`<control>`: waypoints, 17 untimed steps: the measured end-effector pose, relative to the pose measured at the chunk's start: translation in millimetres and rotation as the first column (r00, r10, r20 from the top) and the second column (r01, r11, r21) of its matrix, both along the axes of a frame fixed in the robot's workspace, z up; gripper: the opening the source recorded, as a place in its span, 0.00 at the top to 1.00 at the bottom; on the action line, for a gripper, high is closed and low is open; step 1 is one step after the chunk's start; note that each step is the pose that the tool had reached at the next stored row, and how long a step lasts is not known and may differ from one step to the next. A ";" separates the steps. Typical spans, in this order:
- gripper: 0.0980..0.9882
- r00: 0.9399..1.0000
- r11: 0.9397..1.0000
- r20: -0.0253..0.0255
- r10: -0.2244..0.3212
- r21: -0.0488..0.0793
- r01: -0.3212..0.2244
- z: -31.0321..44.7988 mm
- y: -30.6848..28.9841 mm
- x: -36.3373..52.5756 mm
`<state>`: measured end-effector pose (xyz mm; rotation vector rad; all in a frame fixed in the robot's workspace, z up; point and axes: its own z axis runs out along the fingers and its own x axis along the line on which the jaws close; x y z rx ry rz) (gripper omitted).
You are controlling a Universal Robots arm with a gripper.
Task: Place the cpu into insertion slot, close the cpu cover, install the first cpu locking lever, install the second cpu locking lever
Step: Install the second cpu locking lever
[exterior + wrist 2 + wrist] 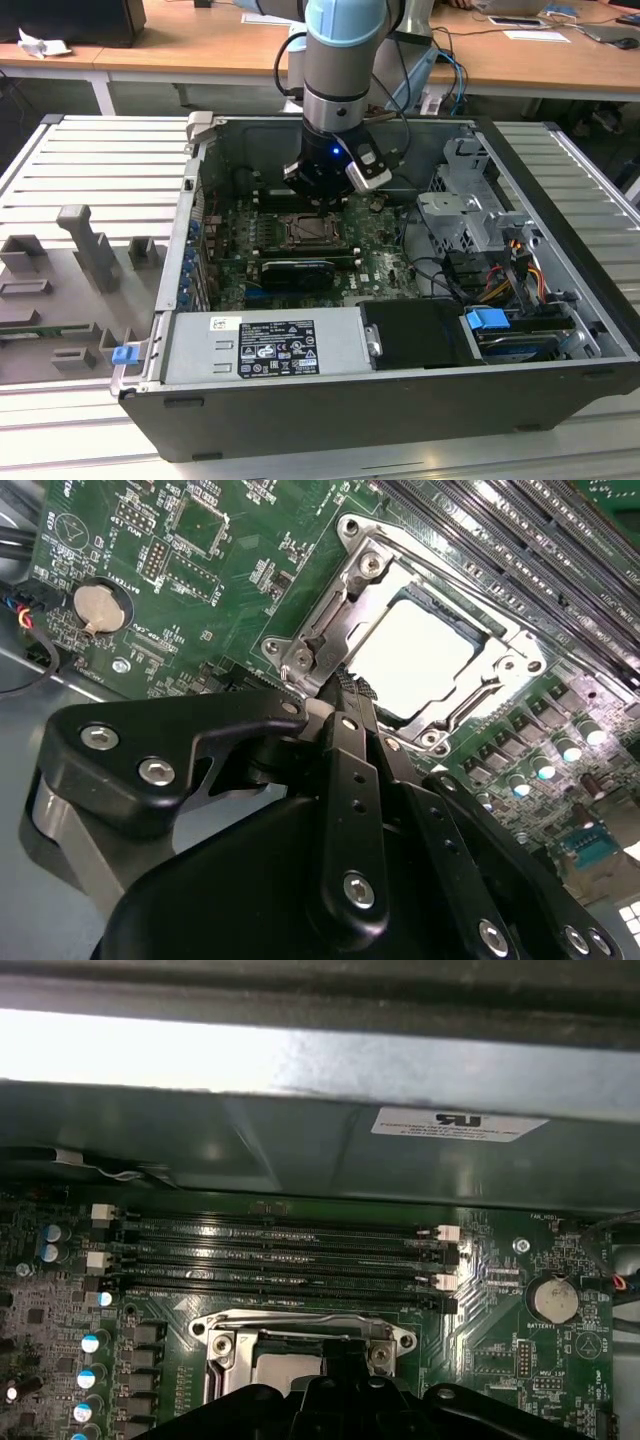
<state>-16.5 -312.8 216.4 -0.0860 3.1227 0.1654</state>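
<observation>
- Open computer case point(300, 420) sits on the ribbed counter point(90, 170), green motherboard point(230, 590) exposed inside.
- Arm point(345, 60) reaches down into the case, above the board.
- Tool point(345, 695) hovers just over the insertion slot point(350, 630), fingers pinched narrow, holding nothing.
- The cpu cover point(350, 590) lies flat around the cpu point(415, 660), which is seated in the slot.
</observation>
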 end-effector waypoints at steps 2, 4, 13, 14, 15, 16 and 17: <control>0.99 1.000 1.000 0.000 0.000 0.001 0.000 0.6 -0.2 0.0; 0.99 1.000 1.000 0.000 0.000 0.001 0.000 0.9 -0.3 0.1; 0.99 1.000 1.000 0.000 0.000 0.001 0.000 10.8 -0.4 0.1; 0.99 1.000 1.000 0.000 0.000 0.001 0.000 13.6 -0.4 0.1; 0.99 1.000 1.000 0.000 0.000 0.001 0.000 16.7 -0.4 0.1; 0.99 1.000 1.000 0.000 0.000 0.001 0.000 23.3 -0.4 0.1; 0.99 1.000 1.000 0.000 0.000 0.001 0.000 25.1 -0.8 0.1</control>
